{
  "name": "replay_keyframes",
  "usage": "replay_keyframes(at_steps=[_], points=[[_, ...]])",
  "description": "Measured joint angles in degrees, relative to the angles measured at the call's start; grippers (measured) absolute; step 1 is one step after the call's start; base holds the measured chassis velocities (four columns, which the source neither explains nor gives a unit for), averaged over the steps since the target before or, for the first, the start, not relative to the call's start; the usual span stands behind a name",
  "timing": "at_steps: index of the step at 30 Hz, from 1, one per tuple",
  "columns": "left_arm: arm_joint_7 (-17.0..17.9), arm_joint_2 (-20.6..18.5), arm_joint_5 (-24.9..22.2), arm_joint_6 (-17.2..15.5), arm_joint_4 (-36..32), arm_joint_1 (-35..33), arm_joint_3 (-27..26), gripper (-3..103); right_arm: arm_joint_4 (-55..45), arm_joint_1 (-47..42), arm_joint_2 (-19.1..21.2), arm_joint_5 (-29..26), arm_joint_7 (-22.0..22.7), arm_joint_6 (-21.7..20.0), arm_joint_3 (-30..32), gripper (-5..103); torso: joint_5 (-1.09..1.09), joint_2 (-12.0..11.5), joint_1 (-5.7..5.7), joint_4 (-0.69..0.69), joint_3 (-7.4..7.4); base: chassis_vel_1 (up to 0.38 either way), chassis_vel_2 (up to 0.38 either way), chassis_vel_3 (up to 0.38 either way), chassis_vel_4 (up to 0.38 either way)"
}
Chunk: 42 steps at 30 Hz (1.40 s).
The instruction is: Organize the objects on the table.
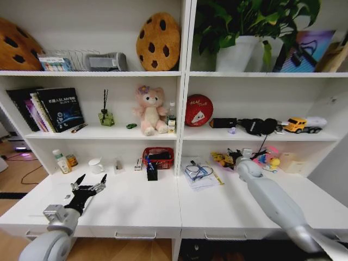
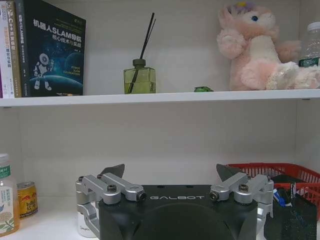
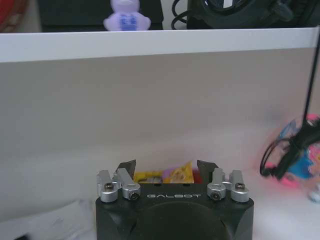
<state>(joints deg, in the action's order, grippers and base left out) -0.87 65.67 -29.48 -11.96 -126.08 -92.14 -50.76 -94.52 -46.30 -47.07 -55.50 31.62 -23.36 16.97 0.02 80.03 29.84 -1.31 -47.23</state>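
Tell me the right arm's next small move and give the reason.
Probably draw the right pincer back, away from the yellow packet just ahead of it. Its fingers are open, with nothing between them, and the packet sits nearly centred beyond the gap, on the white desk near the back wall. The left pincer hovers open over the desk's left part.

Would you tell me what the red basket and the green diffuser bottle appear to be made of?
The red basket looks like moulded plastic, with an open mesh wall and matte surface. The green diffuser bottle looks like tinted glass: see-through, glossy, with dark reeds visible inside.
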Motion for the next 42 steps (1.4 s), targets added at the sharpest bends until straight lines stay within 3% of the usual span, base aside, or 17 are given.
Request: replay_keyframes(at_steps=[2,7,14,16,17,19,21,42], points=[[0.02,0.00,0.00,0.00,0.00,-0.01,0.00,100,-11.04,-9.17,2.34,-1.83,4.55,-1.52,5.37,81,-0.04,0.00,-0.01,-0.01,0.01,0.000,0.000,0.000,0.000],[0.00,0.00,0.00,0.00,0.00,0.00,0.01,100,-24.73,-22.38,3.47,-0.75,8.38,-4.74,14.33,96,-0.04,0.00,-0.01,-0.01,0.01,0.000,0.000,0.000,0.000],[0.01,0.00,0.00,0.00,0.00,0.00,0.00,100,-34.19,-30.92,0.93,1.22,11.52,-6.95,17.99,100,-0.02,0.01,-0.02,-0.03,0.01,0.000,0.000,0.000,0.000],[0.02,0.00,0.00,0.00,0.00,0.00,0.01,100,-35.44,-31.89,0.34,2.69,11.46,-7.64,18.13,100,-0.07,0.01,-0.01,0.02,0.00,0.000,0.000,0.000,0.000],[0.03,0.00,0.00,0.00,0.00,0.00,0.00,100,-39.16,-34.98,-2.09,8.40,9.95,-8.85,17.05,100,-0.01,0.01,-0.01,-0.01,0.00,0.000,0.000,0.000,0.000],[0.01,0.00,0.00,0.00,0.00,0.00,0.01,100,-40.05,-35.69,-3.13,10.64,9.55,-9.13,16.43,100,-0.03,0.01,-0.01,-0.01,0.00,0.000,0.000,0.000,0.000],[0.02,0.00,0.00,0.00,0.00,0.00,0.01,100,-40.96,-38.15,-5.58,20.32,6.02,-9.24,15.49,100,-0.03,0.01,-0.01,0.00,0.00,0.000,0.000,0.000,0.000],[0.05,0.00,0.00,0.00,0.00,0.00,0.01,100,-40.57,-38.87,-7.55,24.91,2.51,-8.70,14.34,100,-0.06,0.00,0.00,-0.01,0.00,0.165,0.166,-0.160,-0.163]])
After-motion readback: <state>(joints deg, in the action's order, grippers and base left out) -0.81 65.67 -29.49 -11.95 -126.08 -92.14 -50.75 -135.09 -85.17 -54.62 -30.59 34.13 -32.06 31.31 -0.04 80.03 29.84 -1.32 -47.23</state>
